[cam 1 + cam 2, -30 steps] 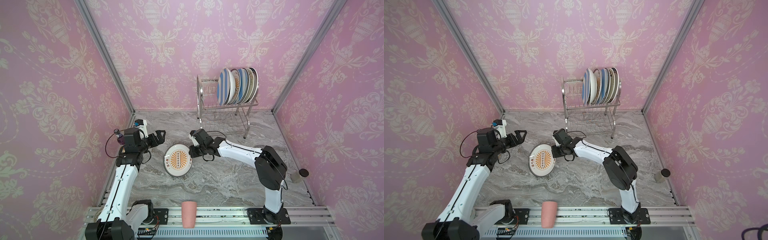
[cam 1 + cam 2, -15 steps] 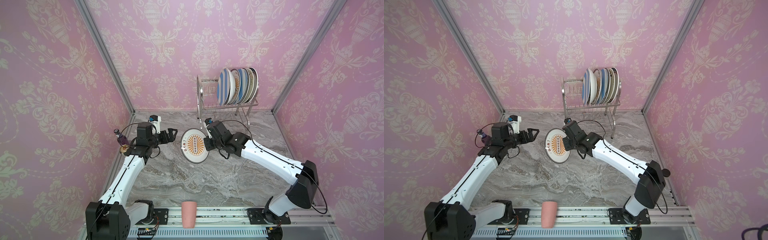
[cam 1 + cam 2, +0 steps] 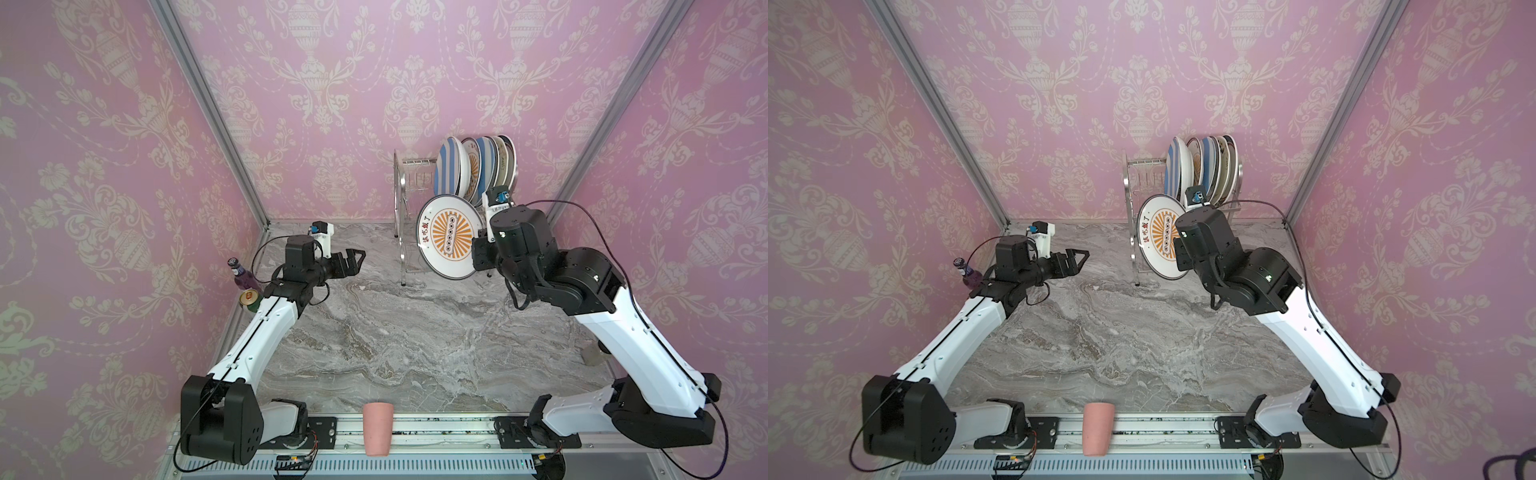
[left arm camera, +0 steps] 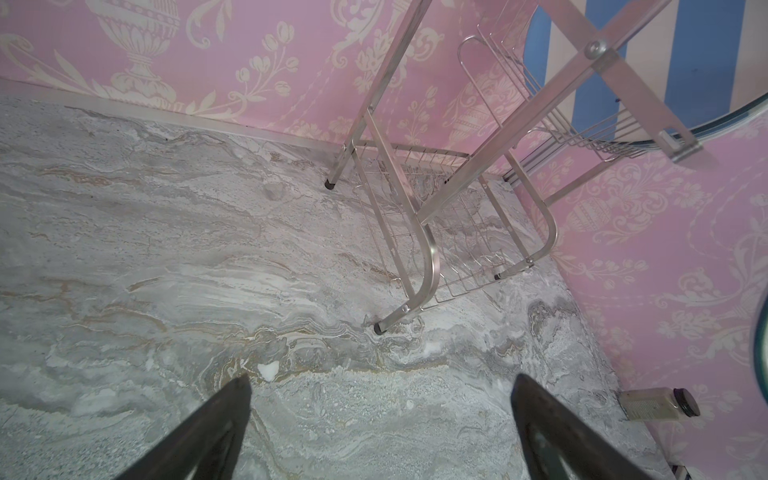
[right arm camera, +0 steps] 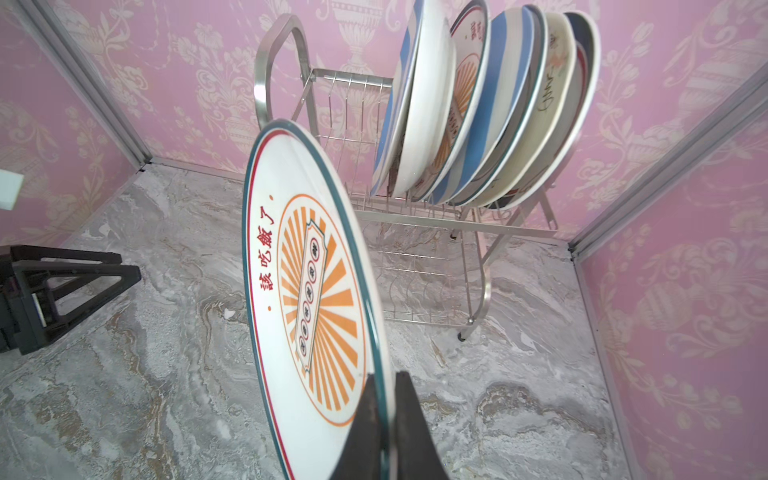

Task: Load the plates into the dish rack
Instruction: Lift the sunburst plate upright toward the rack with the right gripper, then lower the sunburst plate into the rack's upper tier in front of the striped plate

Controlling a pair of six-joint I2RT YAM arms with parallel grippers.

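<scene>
several plates (image 5: 478, 108) stand in the upper tier of the dish rack (image 5: 279, 50). right gripper (image 5: 384, 380): jaws clamped on an orange-sunburst plate (image 5: 291, 232) with red chinese lettering. left gripper (image 3: 357, 260): jaws apart.

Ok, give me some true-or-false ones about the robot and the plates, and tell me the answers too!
1. The right gripper pinches the orange-sunburst plate by its rim. True.
2. That plate lies flat on the table. False: it is held up on edge, off the table, near the dish rack.
3. The left gripper holds a plate too. False: it is open and empty.
4. Several plates stand in the rack's top tier. True.
5. The pink cup sits in the rack. False: it stands at the front edge, far from the rack.
</scene>
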